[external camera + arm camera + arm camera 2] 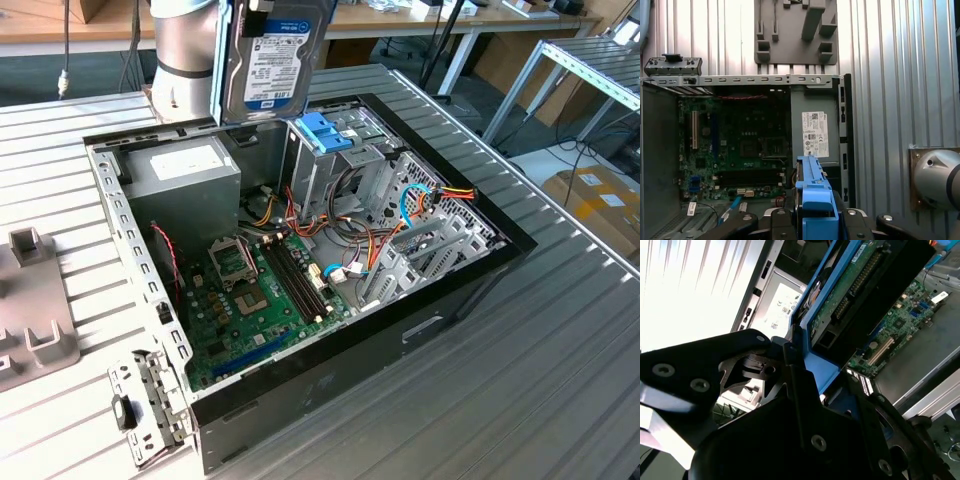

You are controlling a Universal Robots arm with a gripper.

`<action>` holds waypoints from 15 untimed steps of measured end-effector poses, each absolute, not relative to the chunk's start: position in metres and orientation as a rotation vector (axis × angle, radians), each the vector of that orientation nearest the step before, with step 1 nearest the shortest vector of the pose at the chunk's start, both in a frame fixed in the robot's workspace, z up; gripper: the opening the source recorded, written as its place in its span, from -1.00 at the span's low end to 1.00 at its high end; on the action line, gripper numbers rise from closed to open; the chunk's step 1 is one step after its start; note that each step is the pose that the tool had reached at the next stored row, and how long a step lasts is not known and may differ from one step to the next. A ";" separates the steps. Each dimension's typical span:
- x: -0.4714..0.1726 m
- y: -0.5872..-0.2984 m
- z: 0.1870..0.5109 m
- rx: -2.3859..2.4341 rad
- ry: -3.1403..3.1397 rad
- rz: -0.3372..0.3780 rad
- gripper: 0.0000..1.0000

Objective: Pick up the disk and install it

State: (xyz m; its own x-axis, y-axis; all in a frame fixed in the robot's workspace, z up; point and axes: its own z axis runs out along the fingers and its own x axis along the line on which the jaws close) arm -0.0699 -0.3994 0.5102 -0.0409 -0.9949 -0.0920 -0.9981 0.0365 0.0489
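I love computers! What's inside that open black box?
Inside the computer case: a green motherboard, a grey power supply, a metal drive cage and coloured cables. The raised disk covers its far edge.

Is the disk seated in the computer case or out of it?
Out. The gripper holds the disk upright in the air above the open computer case, clear of its parts.

The arm (185, 55) is a smooth silver-grey cylinder at the upper left of the exterior view. The gripper (807, 367) is matte black, its angular linkage plates studded with round silver screws (663, 370).
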 end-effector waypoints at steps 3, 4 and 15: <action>-0.070 -0.401 0.510 -2.153 2.238 0.154 -0.25; -0.069 -0.402 0.510 -2.153 2.238 0.154 -0.25; -0.068 -0.413 0.510 -2.153 2.238 0.154 -0.25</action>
